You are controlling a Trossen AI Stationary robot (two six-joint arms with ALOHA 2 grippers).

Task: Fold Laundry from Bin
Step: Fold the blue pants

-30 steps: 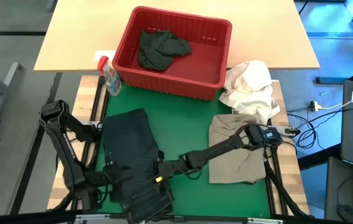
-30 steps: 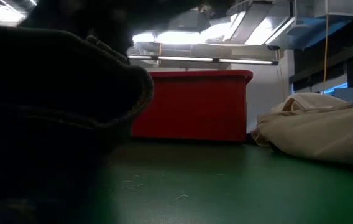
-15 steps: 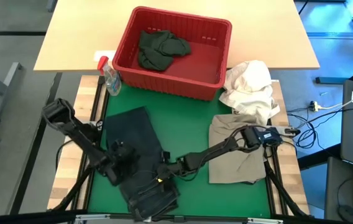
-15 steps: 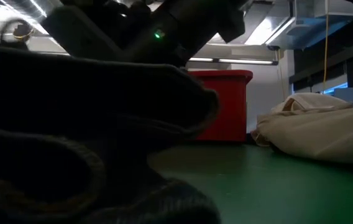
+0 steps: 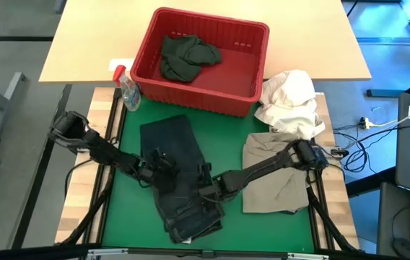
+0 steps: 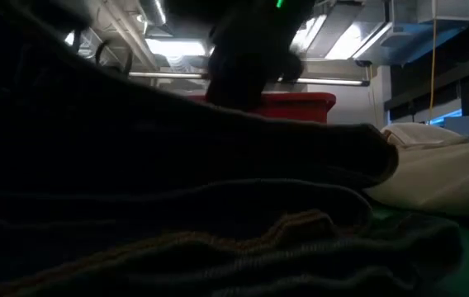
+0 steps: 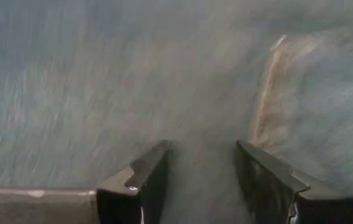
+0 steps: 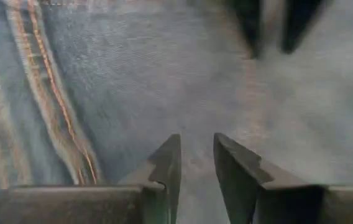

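Both fingers (image 7: 150, 180) on dark jeans (image 5: 180, 180)

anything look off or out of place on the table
The white cloth bundle sits crumpled at the mat's right edge, partly over the khaki garment, not folded like a finished piece. The dark jeans lie skewed across the green mat with both grippers on them. Nothing looks spilled or damaged.
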